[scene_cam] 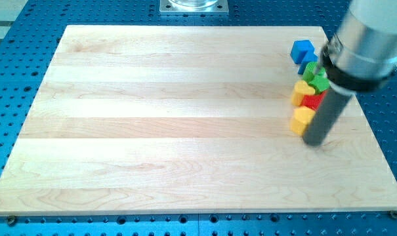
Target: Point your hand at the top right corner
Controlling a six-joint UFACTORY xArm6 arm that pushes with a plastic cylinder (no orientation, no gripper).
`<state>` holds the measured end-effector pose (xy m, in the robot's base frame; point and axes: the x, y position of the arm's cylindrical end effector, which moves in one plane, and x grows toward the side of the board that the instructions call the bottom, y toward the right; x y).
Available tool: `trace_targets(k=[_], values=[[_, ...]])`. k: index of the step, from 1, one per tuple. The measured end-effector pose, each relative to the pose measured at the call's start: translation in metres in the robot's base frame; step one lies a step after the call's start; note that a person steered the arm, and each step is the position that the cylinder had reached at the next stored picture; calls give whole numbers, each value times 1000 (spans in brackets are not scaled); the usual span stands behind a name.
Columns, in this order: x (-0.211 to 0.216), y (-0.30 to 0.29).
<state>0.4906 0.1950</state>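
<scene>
My tip (313,140) rests on the wooden board (172,118) at the view's right, just right of and below a yellow block (302,119). A column of blocks runs up from there: a red block (312,101), a second yellow block (302,91), two green blocks (315,80), a partly hidden blue block (310,66) and a blue cube (302,50) nearest the top right corner. The rod and the arm's silver body (365,39) cover the right sides of the red and green blocks. The tip touches or nearly touches the lowest yellow block.
The board lies on a blue perforated table (388,118). A metal mount (193,6) sits at the view's top centre beyond the board's top edge.
</scene>
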Motion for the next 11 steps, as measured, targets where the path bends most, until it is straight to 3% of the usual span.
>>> trace_targets(k=[2, 4, 5, 10, 11], values=[[2, 2], [25, 150], [25, 150], [-173, 114], [-265, 114]])
